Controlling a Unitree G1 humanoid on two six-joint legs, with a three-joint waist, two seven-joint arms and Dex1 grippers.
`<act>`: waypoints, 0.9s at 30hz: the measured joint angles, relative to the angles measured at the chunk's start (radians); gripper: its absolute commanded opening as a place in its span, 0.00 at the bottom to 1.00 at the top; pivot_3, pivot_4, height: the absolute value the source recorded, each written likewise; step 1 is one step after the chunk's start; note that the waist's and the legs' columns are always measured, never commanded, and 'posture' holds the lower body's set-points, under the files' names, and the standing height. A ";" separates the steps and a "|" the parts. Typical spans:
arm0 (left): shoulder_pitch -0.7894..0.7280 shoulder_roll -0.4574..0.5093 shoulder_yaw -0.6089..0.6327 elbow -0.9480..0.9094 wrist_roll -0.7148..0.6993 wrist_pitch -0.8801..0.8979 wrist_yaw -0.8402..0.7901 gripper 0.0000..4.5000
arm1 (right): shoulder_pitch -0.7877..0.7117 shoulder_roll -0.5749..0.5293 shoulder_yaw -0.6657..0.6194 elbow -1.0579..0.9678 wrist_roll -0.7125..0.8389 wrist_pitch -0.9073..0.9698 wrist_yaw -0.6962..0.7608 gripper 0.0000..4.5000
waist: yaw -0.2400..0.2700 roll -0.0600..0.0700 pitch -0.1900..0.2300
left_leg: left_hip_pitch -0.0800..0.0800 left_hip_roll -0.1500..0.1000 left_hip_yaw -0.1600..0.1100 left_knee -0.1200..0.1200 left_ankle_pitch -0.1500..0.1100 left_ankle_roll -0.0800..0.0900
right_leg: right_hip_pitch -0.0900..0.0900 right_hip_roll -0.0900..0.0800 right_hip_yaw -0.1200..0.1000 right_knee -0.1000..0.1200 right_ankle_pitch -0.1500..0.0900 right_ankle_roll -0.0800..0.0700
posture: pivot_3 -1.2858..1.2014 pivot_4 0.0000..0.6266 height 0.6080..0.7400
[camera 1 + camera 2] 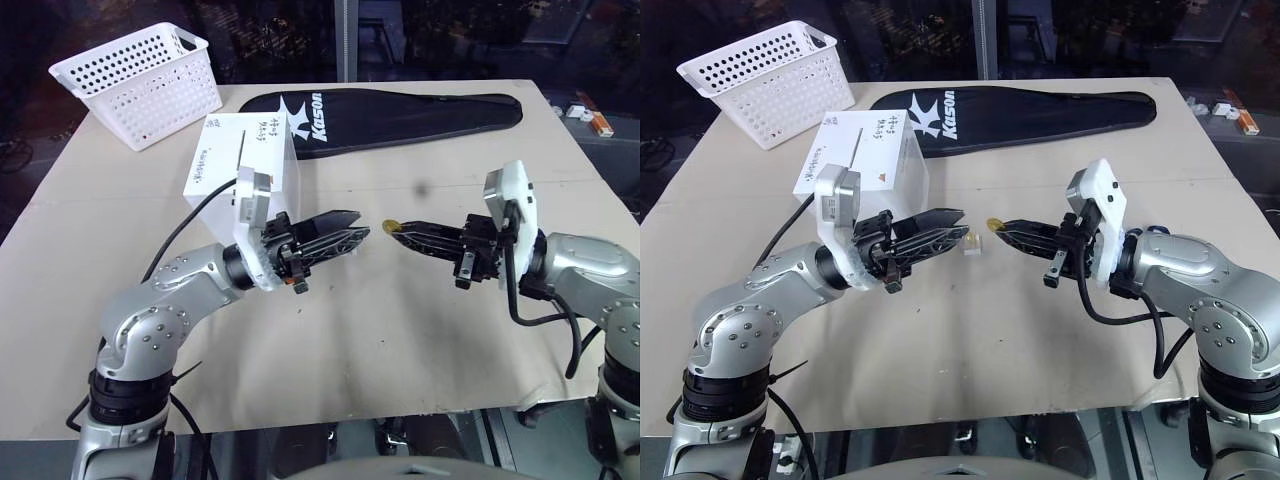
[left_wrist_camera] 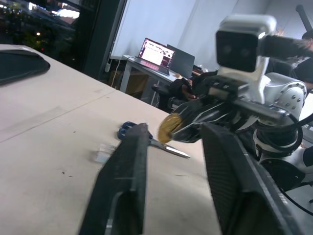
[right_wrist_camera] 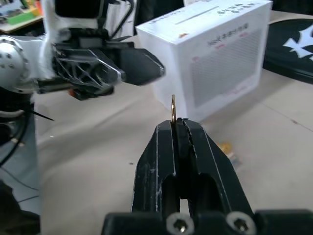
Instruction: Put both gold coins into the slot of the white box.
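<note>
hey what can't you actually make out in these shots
- Writing on the white box: too small to read in both eye views.
- Second gold coin on the table: tiny in the right eye view, blurred in the right wrist view.
- Scissors: partly hidden behind the left gripper's finger in the left wrist view.

Right hand pinches a gold coin above the worktop. Left hand faces it, near. Second coin lies between. White box stands behind.
</note>
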State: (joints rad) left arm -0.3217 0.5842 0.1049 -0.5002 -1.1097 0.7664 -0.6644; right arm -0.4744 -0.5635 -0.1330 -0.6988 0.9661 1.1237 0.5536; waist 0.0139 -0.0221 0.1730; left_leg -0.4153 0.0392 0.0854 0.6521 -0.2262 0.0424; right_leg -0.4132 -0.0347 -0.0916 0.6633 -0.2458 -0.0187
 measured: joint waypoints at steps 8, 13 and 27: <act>-0.016 -0.003 -0.003 0.000 -0.004 0.020 -0.009 0.37 | -0.038 -0.010 0.024 0.001 0.076 0.003 -0.040 0.00 | 0.000 0.000 0.000 | 0.000 0.000 0.000 0.000 0.000 0.000 | 0.000 0.000 0.000 0.000 0.000 0.000 | 0.52 0.24 0.99; -0.016 -0.003 -0.005 0.000 -0.010 0.030 -0.013 0.37 | -0.049 -0.011 0.052 0.002 0.096 -0.005 -0.047 0.00 | 0.000 0.000 0.000 | 0.000 0.000 0.000 0.000 0.000 0.000 | 0.000 0.000 0.000 0.000 0.000 0.000 | 0.52 0.24 0.99; -0.015 -0.001 -0.006 -0.002 -0.022 0.034 -0.052 0.01 | -0.061 -0.024 0.073 0.013 0.131 -0.029 -0.079 0.00 | 0.000 0.000 0.000 | 0.000 0.000 0.000 0.000 0.000 0.000 | 0.000 0.000 0.000 0.000 0.000 0.000 | 0.52 0.24 0.99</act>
State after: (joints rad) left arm -0.3367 0.5828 0.0986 -0.5025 -1.1319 0.8007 -0.7166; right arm -0.5354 -0.5876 -0.0605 -0.6859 1.0975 1.0945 0.4751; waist 0.0136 -0.0221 0.1730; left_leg -0.4152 0.0393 0.0854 0.6521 -0.2262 0.0424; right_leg -0.4133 -0.0347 -0.0916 0.6633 -0.2458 -0.0187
